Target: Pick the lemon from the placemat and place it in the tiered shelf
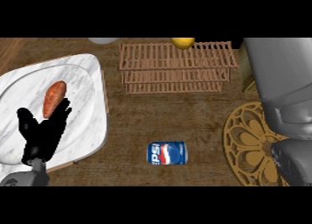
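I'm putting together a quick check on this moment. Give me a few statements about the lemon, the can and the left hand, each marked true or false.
1. The lemon lies on the placemat. False: it shows at the tiered shelf, by its far edge.
2. The Pepsi can lies on the counter between the marble plate and the placemat. True.
3. The left hand is curled round the sweet potato. False: it is open, fingers straight, just below it over the plate.
4. The sweet potato lies on the marble plate. True.
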Tool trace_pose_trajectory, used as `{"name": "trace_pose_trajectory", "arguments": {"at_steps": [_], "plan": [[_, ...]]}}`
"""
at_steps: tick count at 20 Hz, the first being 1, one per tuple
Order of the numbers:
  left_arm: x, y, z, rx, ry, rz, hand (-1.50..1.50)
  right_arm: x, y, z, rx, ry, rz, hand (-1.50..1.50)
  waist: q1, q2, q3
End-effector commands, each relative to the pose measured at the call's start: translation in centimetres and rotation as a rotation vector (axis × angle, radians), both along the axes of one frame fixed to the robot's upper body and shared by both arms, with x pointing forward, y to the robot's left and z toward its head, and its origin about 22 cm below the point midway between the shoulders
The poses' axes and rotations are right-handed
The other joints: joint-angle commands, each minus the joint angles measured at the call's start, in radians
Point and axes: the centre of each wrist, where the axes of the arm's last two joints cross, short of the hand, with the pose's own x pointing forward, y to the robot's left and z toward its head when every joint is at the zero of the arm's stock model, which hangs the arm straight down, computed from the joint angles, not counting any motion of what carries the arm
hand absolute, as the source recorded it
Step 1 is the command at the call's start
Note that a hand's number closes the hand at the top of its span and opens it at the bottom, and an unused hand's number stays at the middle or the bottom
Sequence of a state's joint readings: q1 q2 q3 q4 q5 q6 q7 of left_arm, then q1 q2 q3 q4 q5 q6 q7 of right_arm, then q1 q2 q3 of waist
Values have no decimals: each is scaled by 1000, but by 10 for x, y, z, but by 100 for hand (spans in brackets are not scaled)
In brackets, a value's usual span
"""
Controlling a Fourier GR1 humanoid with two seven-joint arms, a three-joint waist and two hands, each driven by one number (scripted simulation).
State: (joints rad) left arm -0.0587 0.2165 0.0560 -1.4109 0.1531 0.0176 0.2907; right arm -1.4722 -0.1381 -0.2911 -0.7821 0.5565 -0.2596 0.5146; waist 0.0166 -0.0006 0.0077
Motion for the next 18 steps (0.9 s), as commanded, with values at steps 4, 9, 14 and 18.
{"name": "trace_pose_trajectory", "arguments": {"at_steps": [4,9,14,18], "plan": [[-5,-2,-20,-14,77,12,0,2,-48,16,178,-105,-128,-150,-7,5,-8],[-5,-4,-29,-11,68,8,0,-1,-74,16,191,-112,-300,-150,-24,2,-9],[-2,4,-20,-5,87,33,0,-21,-142,35,312,-141,-376,-150,-39,-4,-7],[-13,1,-8,-13,79,30,0,-39,-184,26,343,-150,-381,-150,-28,-6,-7]]}}
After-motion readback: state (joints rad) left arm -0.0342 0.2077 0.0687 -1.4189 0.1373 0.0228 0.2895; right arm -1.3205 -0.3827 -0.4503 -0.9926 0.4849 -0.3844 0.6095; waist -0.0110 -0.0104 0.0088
